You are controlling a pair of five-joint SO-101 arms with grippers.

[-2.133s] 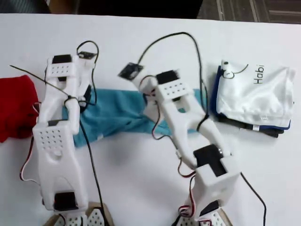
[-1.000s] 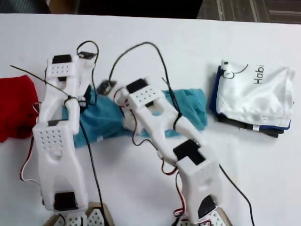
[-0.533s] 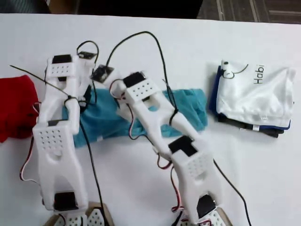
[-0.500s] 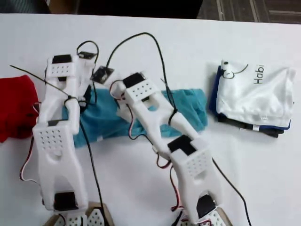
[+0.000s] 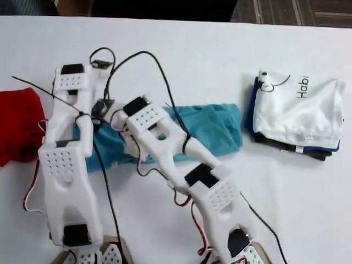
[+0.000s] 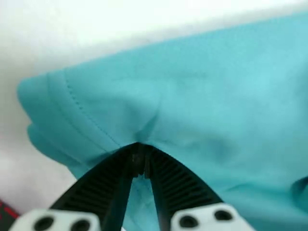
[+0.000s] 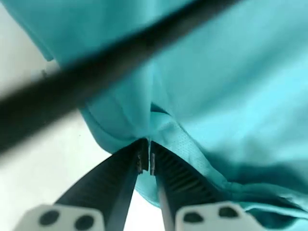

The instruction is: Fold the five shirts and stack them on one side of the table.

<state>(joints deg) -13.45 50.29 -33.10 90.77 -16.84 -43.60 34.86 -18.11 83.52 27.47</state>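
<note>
A teal shirt lies across the middle of the table, partly folded, under both arms. My left gripper is shut on the teal shirt near a stitched hem, its black tips pinching a fold. My right gripper is likewise shut on a bunched edge of the teal shirt, with a dark cable crossing in front. In the high view the left arm stands over the shirt's left end and the right arm leans across its middle. A stack of folded shirts, white on top, sits at the right.
A red shirt lies crumpled at the table's left edge. Black cables loop above the arms. White table stretches behind the shirts, and the front right holds open room.
The right arm has swung leftward across the teal shirt, carrying its gripped edge toward the left arm. More of the shirt's right part now lies uncovered. The left arm has stayed put.
</note>
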